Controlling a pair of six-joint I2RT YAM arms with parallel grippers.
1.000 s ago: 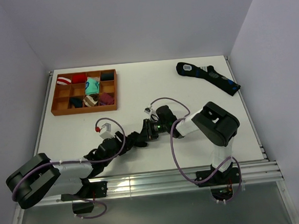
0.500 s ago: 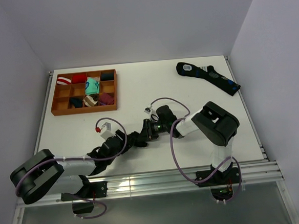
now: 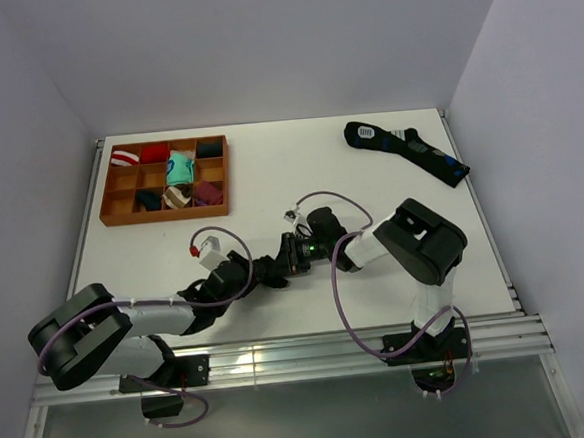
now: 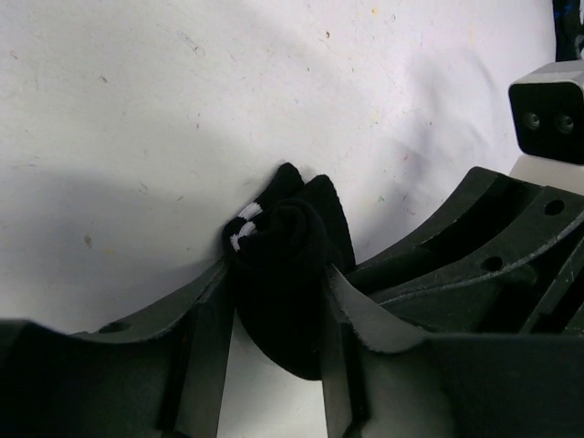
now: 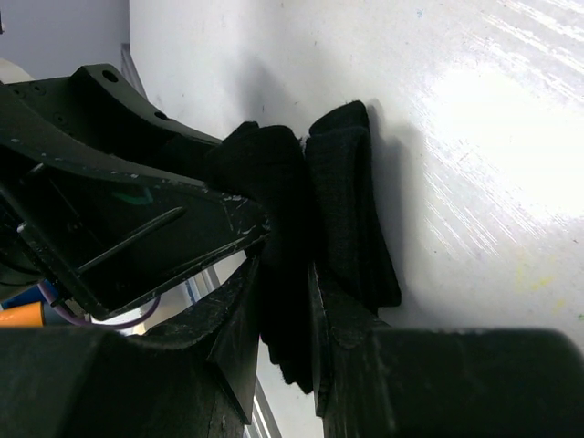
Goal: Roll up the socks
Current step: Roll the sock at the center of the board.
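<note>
Partly rolled, seemingly: socks (image 4: 278, 265) bunched near counter (image 3: 269, 170) front edge, striped cuff showing. Pinched between left end effector (image 4: 274, 310) and right end effector (image 5: 283, 319). Left to do: tighten, tuck.

Black sock (image 4: 285, 228): soft knit, bunched into a loose, partial roll, two short white stripes showing at the cuff end. Rests on the white worktop (image 4: 137, 109), toward its near edge, roughly midway along. Pinched by left gripper (image 4: 278, 283) and right gripper (image 5: 285, 310). Loose flap lies beside the roll.
</note>
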